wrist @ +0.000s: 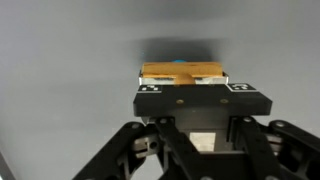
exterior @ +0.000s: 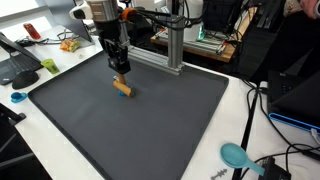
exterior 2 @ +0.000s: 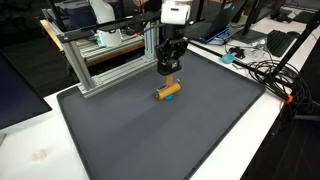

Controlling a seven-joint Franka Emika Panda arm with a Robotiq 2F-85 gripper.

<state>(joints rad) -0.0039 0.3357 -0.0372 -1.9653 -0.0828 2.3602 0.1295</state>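
My gripper [exterior: 120, 70] [exterior 2: 168, 73] points straight down over the middle-back of the dark grey mat [exterior: 150, 130] [exterior 2: 190, 135]. A small orange cylinder with a separate blue lump under it sits right at its fingertips, low over or on the mat. In the wrist view the orange piece [wrist: 180, 72] shows just beyond the black fingertips [wrist: 150, 95], which are drawn in against it. The gripper [wrist: 195, 90] is shut on this piece. Whether the piece is off the mat I cannot tell.
A metal frame [exterior: 172, 55] [exterior 2: 100, 60] stands on the mat's back edge, close behind the gripper. A teal scoop [exterior: 238, 155] and cables [exterior 2: 275, 75] lie on the white table beside the mat. A small blue item [exterior: 17, 97] sits off another corner.
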